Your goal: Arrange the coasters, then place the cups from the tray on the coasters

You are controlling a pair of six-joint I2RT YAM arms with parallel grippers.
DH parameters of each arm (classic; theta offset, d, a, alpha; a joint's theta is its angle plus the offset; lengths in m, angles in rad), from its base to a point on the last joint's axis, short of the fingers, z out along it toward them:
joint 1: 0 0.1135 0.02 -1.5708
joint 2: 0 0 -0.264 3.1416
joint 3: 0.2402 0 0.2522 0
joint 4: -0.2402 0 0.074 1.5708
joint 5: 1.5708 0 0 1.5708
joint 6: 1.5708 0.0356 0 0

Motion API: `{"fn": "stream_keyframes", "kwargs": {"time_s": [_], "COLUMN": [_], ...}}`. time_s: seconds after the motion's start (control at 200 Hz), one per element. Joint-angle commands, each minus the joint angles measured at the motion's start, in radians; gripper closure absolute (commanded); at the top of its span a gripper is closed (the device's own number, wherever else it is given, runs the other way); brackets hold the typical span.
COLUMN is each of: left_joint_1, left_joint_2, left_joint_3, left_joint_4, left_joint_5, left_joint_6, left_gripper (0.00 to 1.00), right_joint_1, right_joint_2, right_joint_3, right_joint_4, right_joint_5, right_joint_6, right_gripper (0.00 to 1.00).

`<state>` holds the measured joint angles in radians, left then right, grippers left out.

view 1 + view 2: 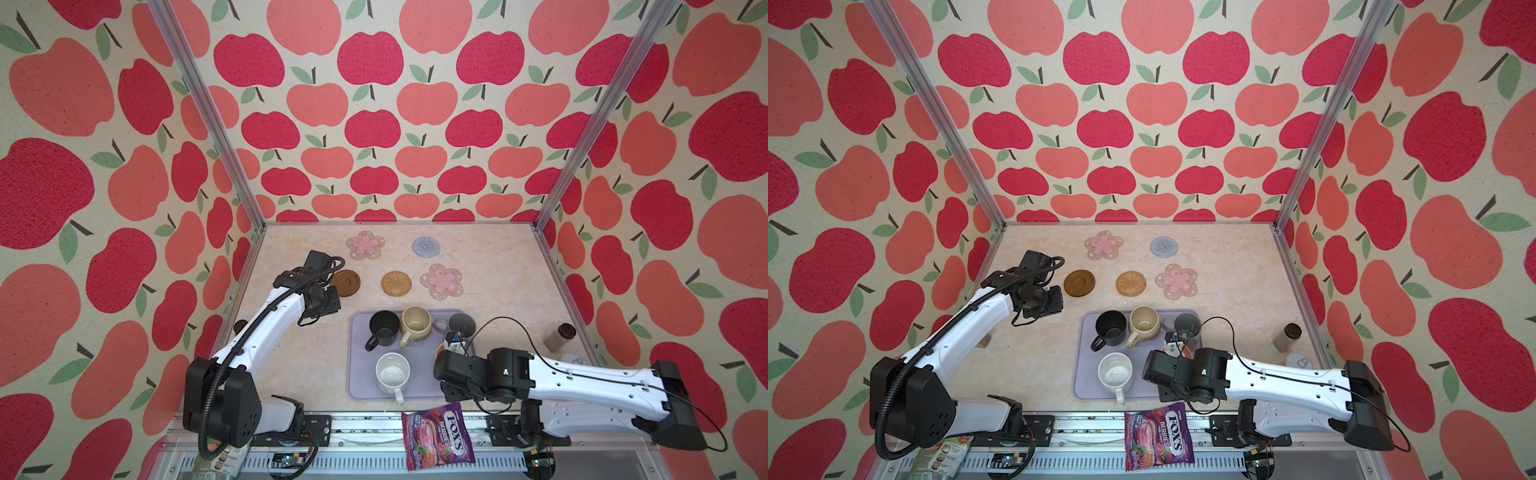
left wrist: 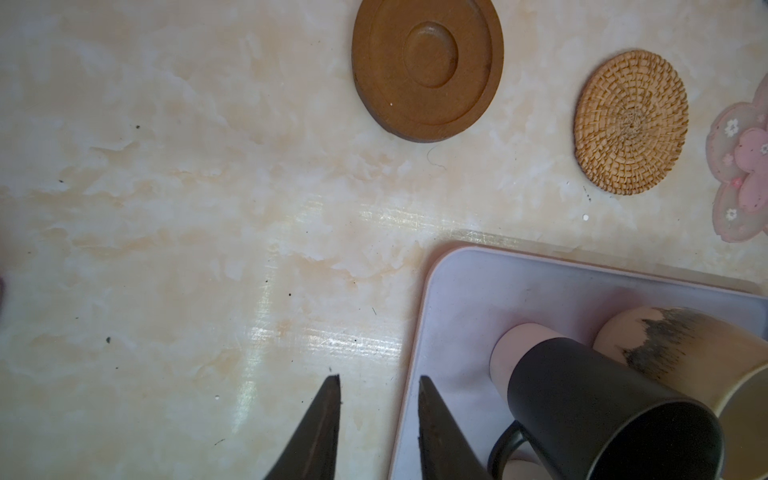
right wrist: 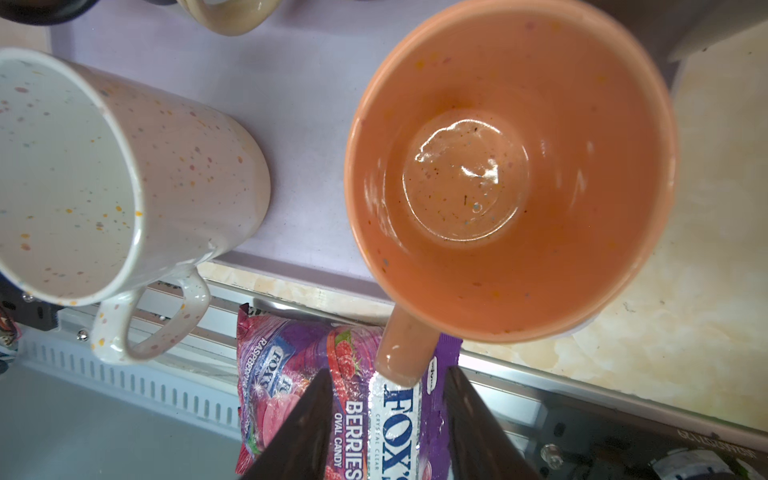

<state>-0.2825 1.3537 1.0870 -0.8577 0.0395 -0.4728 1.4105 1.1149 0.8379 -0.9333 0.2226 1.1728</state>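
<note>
The left gripper (image 2: 377, 380) hung just off the tray's (image 2: 465, 299) left edge above bare worktop (image 2: 187, 208), fingers apart with nothing between them. Beyond the tray's far edge lay the dark brown coaster (image 1: 345, 283) off the far left corner, the far pink flower coaster (image 1: 365, 244) well beyond that edge, the rattan coaster (image 1: 396, 283) near the far edge, the grey-blue knit coaster (image 1: 426, 247) well back, and the near pink flower coaster (image 1: 441, 281) toward the tray's right end. All 5 lay flat, apart, with nothing on them. On the tray stood the black cup (image 1: 383, 328) at the far left corner, the speckled white cup (image 1: 392, 372) by the near edge with its handle past the rim, the beige cup (image 1: 416, 324) just beside the black cup, and the orange cup (image 3: 511, 166) at the near right corner, mostly hidden in both top views. The right gripper (image 3: 388, 371) hung off that corner, fingers spread, the orange cup's handle pointing into the gap and seeming to touch neither finger. A purple candy bag (image 1: 436, 436) lay on the front rail just off the tray's near edge. The grey cup (image 1: 463, 323) stood at the tray's far right corner, and a brown-lidded jar (image 1: 559, 337) well to the tray's right.
</note>
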Motion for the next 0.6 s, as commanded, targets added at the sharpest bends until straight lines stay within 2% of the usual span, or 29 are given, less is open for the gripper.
{"fn": "stream_keyframes", "kwargs": {"time_s": [0.0,0.595], "left_joint_1": [0.007,0.016], "left_joint_2": [-0.018,-0.014], "left_joint_3": [-0.019,-0.030], "left_joint_4": [0.007,0.030], "left_joint_5": [0.014,0.055], "left_joint_6": [0.011,0.016], "left_gripper": [0.66,0.66], "right_joint_1": [-0.008,-0.058], "right_joint_2": [0.006,-0.046], "right_joint_3": [-0.015,-0.109], "right_joint_4": [-0.016,0.027], "right_joint_5": [-0.005,0.045], "right_joint_6": [0.013,0.063], "right_gripper": [0.53,0.52]}}
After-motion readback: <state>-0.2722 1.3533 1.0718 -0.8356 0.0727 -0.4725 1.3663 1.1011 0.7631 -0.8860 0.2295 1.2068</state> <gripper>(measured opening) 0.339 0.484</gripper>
